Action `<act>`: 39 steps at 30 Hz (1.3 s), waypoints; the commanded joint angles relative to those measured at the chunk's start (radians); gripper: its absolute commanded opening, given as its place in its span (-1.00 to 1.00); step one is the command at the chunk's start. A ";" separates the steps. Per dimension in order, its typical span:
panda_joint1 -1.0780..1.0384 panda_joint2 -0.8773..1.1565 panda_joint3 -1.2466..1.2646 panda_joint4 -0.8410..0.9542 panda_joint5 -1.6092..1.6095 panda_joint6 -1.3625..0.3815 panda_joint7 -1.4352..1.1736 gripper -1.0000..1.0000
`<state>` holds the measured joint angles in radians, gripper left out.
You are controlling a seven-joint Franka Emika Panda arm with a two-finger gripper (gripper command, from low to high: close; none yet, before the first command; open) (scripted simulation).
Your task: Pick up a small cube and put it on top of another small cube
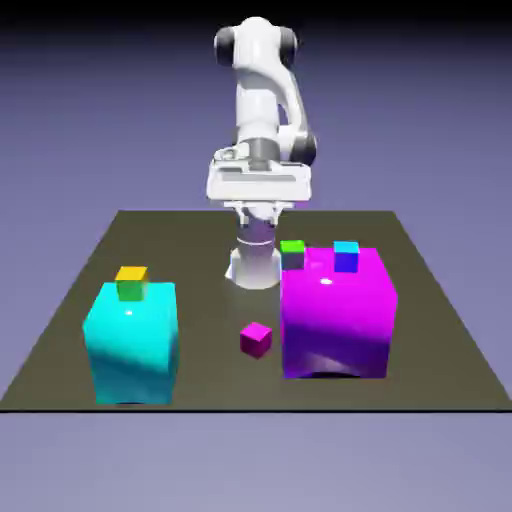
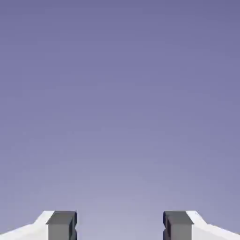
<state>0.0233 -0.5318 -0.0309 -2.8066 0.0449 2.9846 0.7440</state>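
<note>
A tiny magenta small cube (image 1: 256, 339) lies on the dark table between the two big blocks. On the big cyan block (image 1: 131, 345) a small yellow cube (image 1: 131, 273) sits, its shaded front greenish. A small blue cube (image 1: 346, 256) rests on top of the big magenta block (image 1: 336, 315), and a small green cube (image 1: 292, 250) shows at that block's far left corner. My gripper (image 1: 259, 192) hangs high at the table's far side, well away from all cubes. The hand view shows only backdrop between the gripper's (image 2: 119, 226) open fingers (image 2: 61, 225).
The robot's base (image 1: 255, 262) stands at the far middle of the dark table (image 1: 430, 330), just behind the gap between the big blocks. The big blocks rise far above the loose magenta cube, one on each side of it.
</note>
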 commanded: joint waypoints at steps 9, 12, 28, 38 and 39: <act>0.113 0.280 -0.283 0.034 0.265 -0.391 0.041 0.00; 0.151 0.374 -0.378 0.045 0.353 -0.522 0.054 0.00; 0.307 0.887 -0.811 0.103 0.925 -1.217 0.100 0.00; 0.310 1.134 -0.889 0.112 1.360 -1.546 0.075 0.00; 0.305 1.152 -0.885 0.110 1.403 -1.570 0.069 0.00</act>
<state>0.3288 0.6201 -0.9155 -2.6961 1.4483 1.4146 0.8131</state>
